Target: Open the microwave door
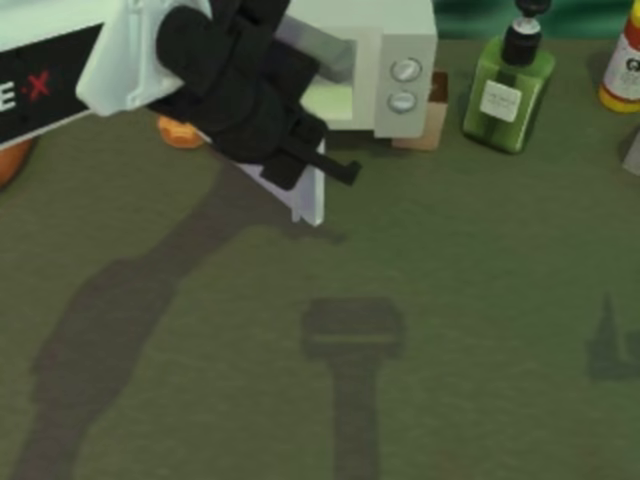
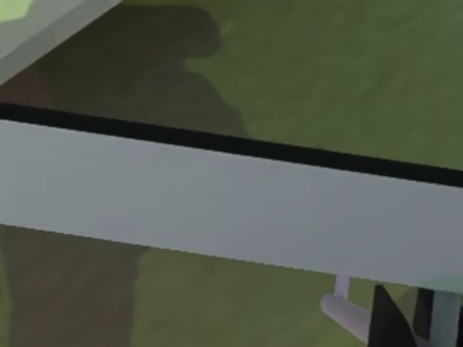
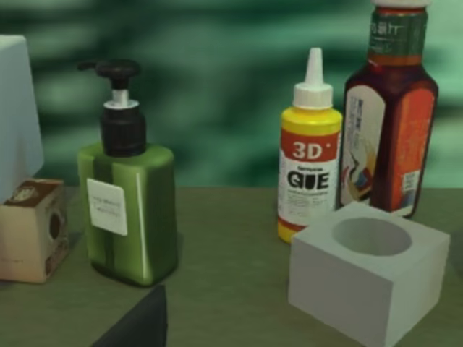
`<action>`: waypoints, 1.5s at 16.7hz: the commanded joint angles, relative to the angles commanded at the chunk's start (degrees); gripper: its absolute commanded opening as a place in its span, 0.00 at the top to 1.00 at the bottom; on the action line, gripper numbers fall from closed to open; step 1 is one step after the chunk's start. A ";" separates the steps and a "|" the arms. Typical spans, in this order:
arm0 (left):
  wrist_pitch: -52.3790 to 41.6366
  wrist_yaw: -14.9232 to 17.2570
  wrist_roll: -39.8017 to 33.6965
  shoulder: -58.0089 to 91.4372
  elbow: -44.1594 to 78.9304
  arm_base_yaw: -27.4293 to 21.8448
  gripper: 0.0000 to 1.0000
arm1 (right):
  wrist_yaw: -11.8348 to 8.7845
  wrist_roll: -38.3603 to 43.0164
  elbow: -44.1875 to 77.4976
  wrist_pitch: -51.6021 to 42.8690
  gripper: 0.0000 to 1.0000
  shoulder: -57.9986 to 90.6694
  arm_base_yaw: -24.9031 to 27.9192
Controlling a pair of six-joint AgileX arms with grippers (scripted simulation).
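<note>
— So, where do we stand with the microwave [image 1: 385,60]?

— We see it at the far edge of the worktop [image 1: 480,300], a little left of centre, its two silver knobs [image 1: 404,84] facing us. The door [image 1: 308,190] is swung out toward the near side, its pale edge standing on end, and the lit cavity shows behind it.

— And our left hand [image 1: 330,160]?

— It sits over the door's outer edge, reaching in from the far left. The left wrist view shows the door's pale edge with a dark strip along it, close up, and the handle [image 2: 347,314] at the corner. Whether the fingers are clamped on the handle or loose, we cannot tell.

— The right hand?

— We do not see it from above; only a dark bit shows in its own wrist view, so its state is unknown to us.

— What else is on the worktop?

— A green pump bottle [image 1: 507,92] right of the microwave, a small tan box [image 1: 425,125] between them, a yellow glue bottle [image 3: 308,155], a dark sauce bottle [image 3: 387,116], a grey block [image 3: 365,271] with a round hollow, and something orange [image 1: 178,133] by the left arm.
</note>
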 joint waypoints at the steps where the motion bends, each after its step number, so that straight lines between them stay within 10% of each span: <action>1: 0.13 0.75 1.45 -0.70 -0.62 0.53 1.00 | 0.00 0.00 0.00 0.00 0.00 0.00 0.00; 25: 0.13 2.70 5.16 -2.18 -2.56 1.91 1.00 | 0.00 0.00 0.00 0.00 0.00 0.00 0.00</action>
